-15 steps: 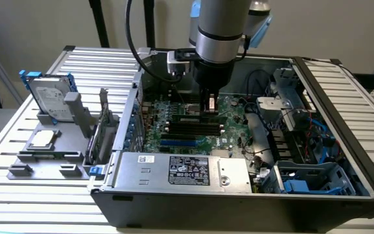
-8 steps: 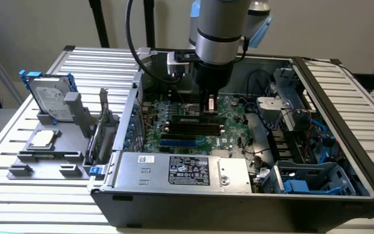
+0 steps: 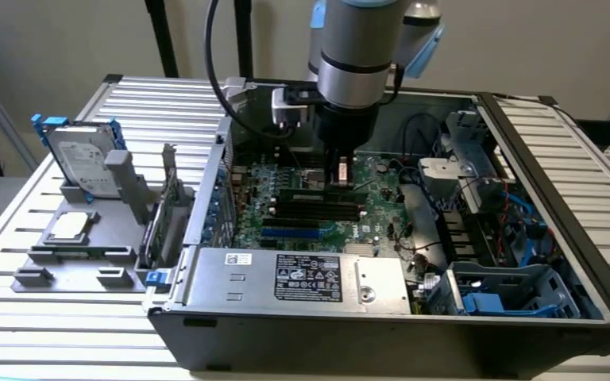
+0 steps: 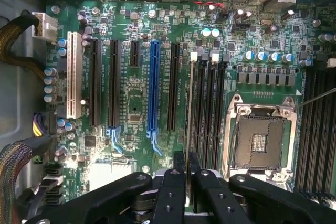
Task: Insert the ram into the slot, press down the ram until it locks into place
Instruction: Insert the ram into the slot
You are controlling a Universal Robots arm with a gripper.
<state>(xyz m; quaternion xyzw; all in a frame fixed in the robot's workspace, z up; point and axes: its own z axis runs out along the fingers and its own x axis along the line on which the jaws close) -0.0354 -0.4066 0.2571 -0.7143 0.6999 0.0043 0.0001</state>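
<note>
The arm [image 3: 367, 16] shows at 12 o'clock in the exterior view and stands near vertical. Its silver wrist [image 3: 353, 73] points straight down toward 6 o'clock. Under it hangs the black gripper [image 3: 339, 176], just off that view's centre toward 2 o'clock. In the wrist view the gripper [image 4: 186, 177] has its two fingers [image 4: 178, 184] close and parallel, pinching the ram [image 4: 189, 108] edge-on.
</note>
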